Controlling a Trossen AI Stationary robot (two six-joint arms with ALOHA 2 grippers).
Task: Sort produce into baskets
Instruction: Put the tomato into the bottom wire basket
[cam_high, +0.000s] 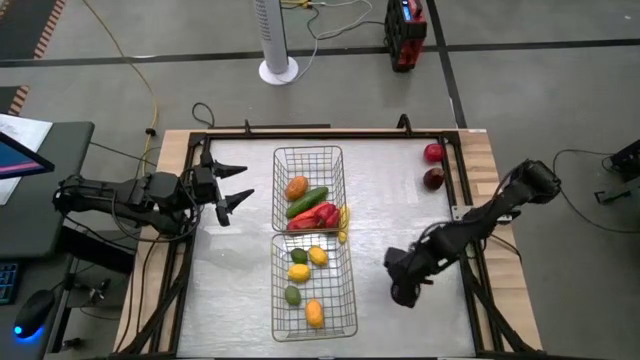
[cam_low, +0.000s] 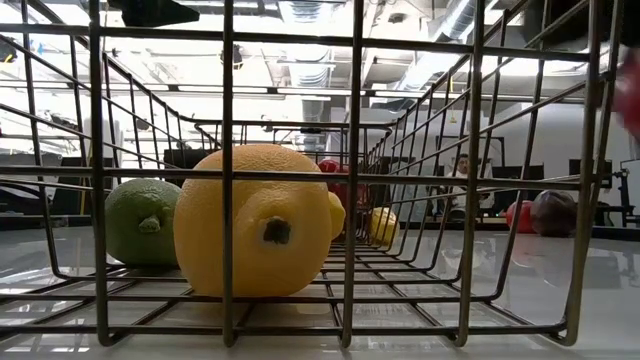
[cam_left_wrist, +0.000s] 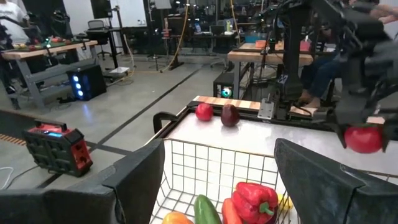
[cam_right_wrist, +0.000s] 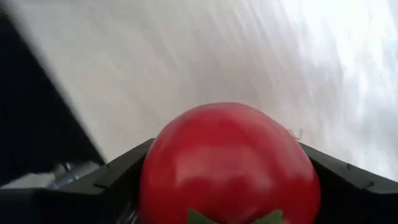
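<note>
A steel table (cam_high: 400, 210) was seen from above, with two wire baskets set end to end at its middle. The far basket (cam_high: 308, 152) held an orange (cam_high: 296, 187), a cucumber (cam_high: 307, 202) and red peppers (cam_high: 316, 216). The near basket (cam_high: 314, 325) held lemons and limes, among them a lime (cam_high: 292, 295) and a lemon (cam_high: 314, 313). A banana (cam_high: 343, 222) lay along the far basket's right edge; whether it was inside or outside could not be told.

The right gripper (cam_high: 402, 291) was over bare table, to the right of the near basket. Its wrist view showed its two fingers pinched on a red tomato (cam_right_wrist: 229, 163), which filled the gap between them. The left wrist view also caught that tomato, clamped in the right gripper above the table.

Two more pieces, a red apple (cam_high: 433, 152) and a dark-red apple (cam_high: 433, 178), sat near the table's far right corner, well apart from both baskets.

The left gripper (cam_high: 237, 197) waited beside the far basket's left side, fingers spread and empty.

The step in hand seemed to be carrying the held tomato to a basket. The next move probably called for swinging the right arm left over a basket rim, lowering the tomato clear of the wire, and letting go. Which basket suited it was uncertain, since one held mostly vegetables and the other citrus.
</note>
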